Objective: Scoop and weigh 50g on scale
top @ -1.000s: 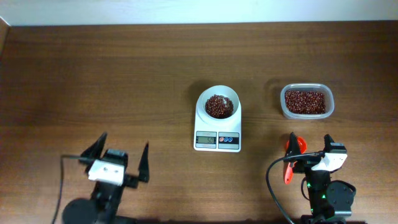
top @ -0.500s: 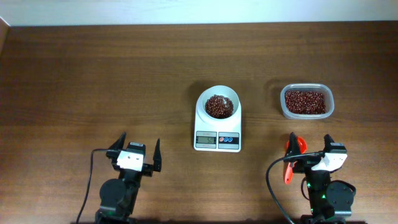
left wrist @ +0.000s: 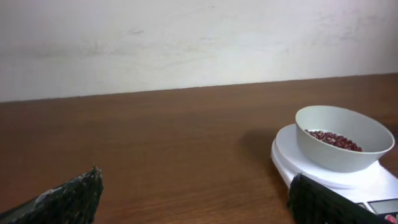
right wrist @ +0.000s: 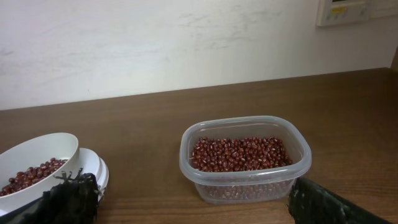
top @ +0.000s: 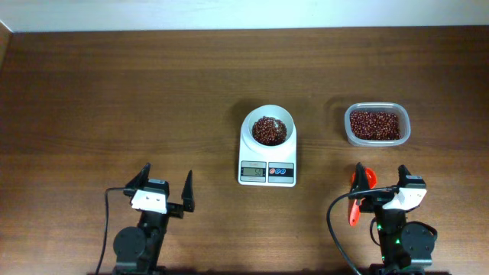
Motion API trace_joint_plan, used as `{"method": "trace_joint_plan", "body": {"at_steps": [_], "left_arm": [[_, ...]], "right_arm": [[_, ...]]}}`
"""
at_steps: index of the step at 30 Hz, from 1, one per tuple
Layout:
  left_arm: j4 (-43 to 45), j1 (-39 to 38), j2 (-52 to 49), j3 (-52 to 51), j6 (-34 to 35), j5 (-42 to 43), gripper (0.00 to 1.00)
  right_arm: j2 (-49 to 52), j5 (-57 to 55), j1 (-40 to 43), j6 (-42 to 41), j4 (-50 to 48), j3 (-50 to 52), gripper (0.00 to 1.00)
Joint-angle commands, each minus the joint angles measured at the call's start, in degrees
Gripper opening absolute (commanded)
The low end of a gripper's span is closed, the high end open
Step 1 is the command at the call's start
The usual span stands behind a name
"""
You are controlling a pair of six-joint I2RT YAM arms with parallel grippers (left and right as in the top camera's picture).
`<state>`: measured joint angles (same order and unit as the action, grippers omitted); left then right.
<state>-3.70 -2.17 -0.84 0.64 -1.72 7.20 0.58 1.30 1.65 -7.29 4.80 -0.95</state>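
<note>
Centrally, scale [top: 267, 155] holding beans [top: 269, 130] lies ahead, between left tool [top: 168, 169] and right tool [top: 380, 166]; both wide open, empty.

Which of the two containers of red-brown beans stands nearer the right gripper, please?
The clear rectangular plastic tub, straight ahead of the right gripper; the round white bowl sits further left on the small white digital scale.

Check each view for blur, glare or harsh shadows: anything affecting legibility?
Overhead: sharp, evenly lit, though the scale display is too small to read. Left wrist: soft shadow left of the bowl; near fingers blurred. Right wrist: tub crisp.
</note>
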Motion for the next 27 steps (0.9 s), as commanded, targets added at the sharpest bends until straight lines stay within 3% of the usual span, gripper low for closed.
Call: {"method": "trace_joint_plan", "body": {"at_steps": [1,27], "left_arm": [[-0.2,0.1,0.5,-0.2,2.4,1.6,0.99],[-0.4,0.1,0.5,-0.1,1.9,-0.6,0.99]], "right_arm": [[-0.4,-0.5,-0.5,0.2,0.3,0.4,0.99],[-0.4,-0.5,-0.5,0.2,0.3,0.4,0.99]]}}
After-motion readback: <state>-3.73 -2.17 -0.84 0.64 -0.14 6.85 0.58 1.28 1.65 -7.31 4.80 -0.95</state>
